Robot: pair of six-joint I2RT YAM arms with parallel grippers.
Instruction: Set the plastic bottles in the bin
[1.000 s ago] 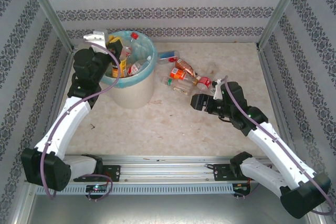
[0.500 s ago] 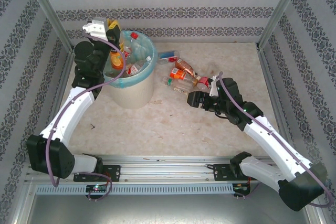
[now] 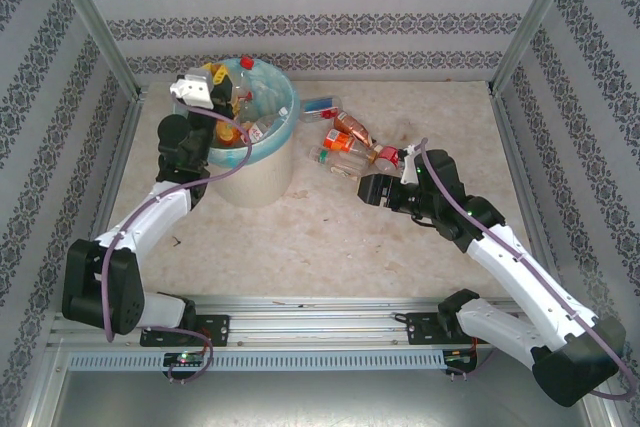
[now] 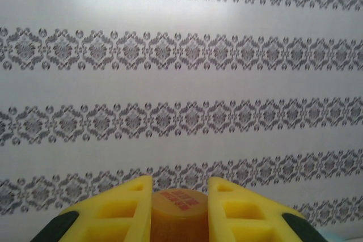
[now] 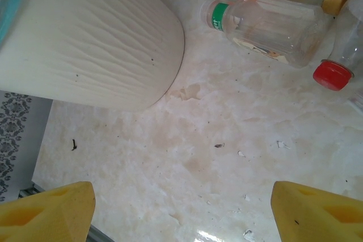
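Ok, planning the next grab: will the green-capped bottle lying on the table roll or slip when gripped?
Likely rolls if nudged: the green-capped bottle lies on its side on the smooth table. It looks empty, so probably light and easily shoved. Its thin clear walls may dent when squeezed.

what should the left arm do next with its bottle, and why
Probably open the left fingers and let go: they clamp an amber bottle, and the top view puts them above the bin, near its left rim, so it should drop in.
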